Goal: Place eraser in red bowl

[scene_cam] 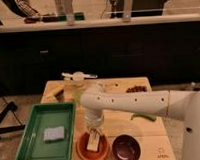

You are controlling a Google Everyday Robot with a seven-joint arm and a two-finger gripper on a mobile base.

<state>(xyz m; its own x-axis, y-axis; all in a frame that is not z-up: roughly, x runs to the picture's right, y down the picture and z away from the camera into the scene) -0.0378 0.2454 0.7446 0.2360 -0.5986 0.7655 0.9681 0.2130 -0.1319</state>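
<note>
The red bowl (pixel 81 151) stands at the front edge of the wooden table, left of the dark maroon bowl. The eraser (pixel 92 141), a cream block with a dark strip, stands tilted inside the red bowl. My gripper (pixel 94 131) hangs straight down from the white arm, right above the eraser and at its top end. Whether it still touches the eraser I cannot tell.
A green tray (pixel 34 147) at the front left holds a blue-grey sponge (pixel 54 133). The dark maroon bowl (pixel 126 148) is right of the red one. A green pod (pixel 143 116), brown bits (pixel 136 88), a yellow item (pixel 56 92) and a white utensil (pixel 78 76) lie further back.
</note>
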